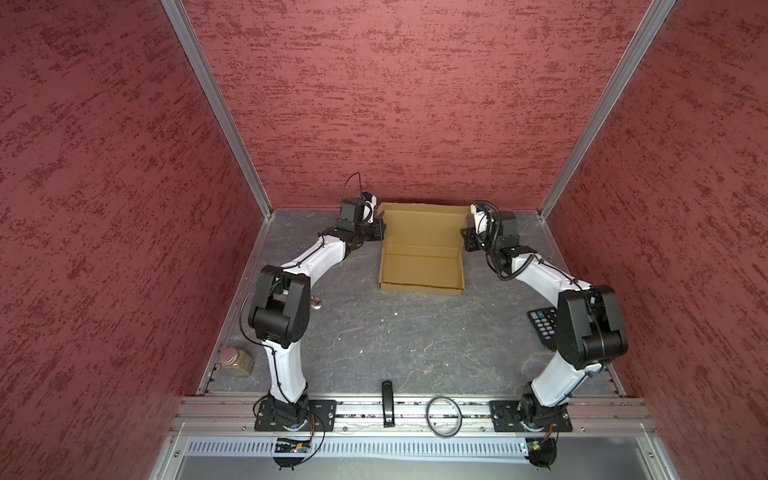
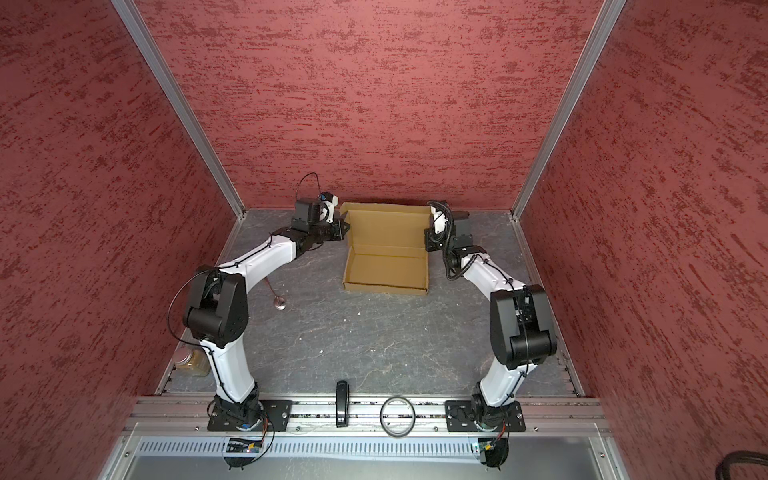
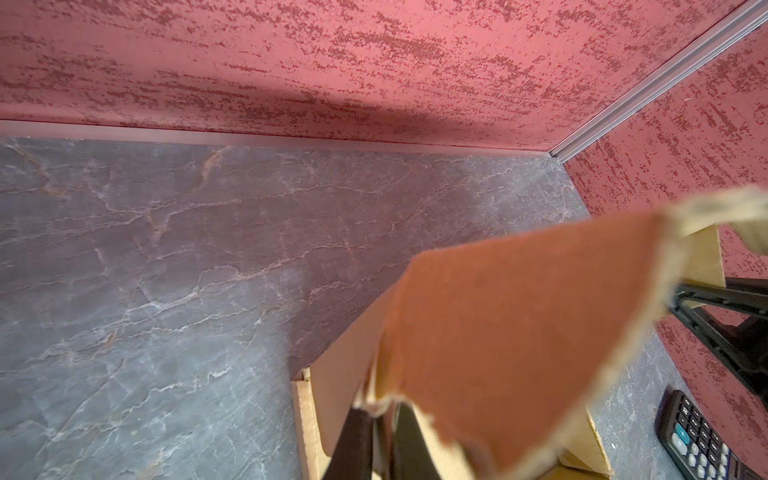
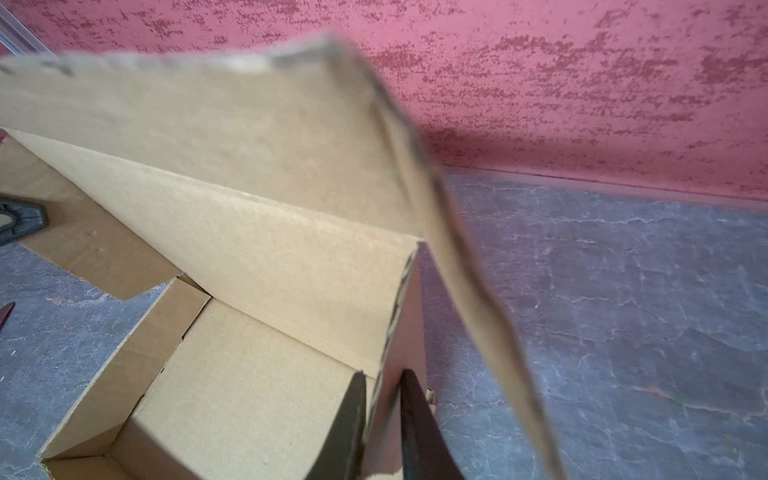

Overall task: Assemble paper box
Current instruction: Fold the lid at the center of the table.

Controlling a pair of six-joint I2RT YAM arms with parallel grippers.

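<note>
ok so quick status; the paper box sits toward the far end of the table, close to the back wall. The tray part looks folded up already w/ its walls standing, and the lid is raised off the far edge, not closed yet.

left gripper is at the lid's left edge; in the left wrist view its jaws are clamped down on the lid's side flap, w/ cardboard sandwiched right between them. right gripper is at the opposite edge; in the right wrist view the cardboard edge runs between its two fingers and the gap is narrow, but tbh I can't tell if it's really pinching or just straddling.

the bit that matters imo: the lid's hinge runs left-right, i.e. across between the two arms, and the open tray lies on the robot's side of that hinge. So closing means swinging the lid toward the arm bases and down; each arm is right at its own end of the lid, neither is nearer.

prob the fiddly part is getting both side flaps inside the tray walls, not outside. There's also a calculator near the right arm, well apart from the box.
</note>
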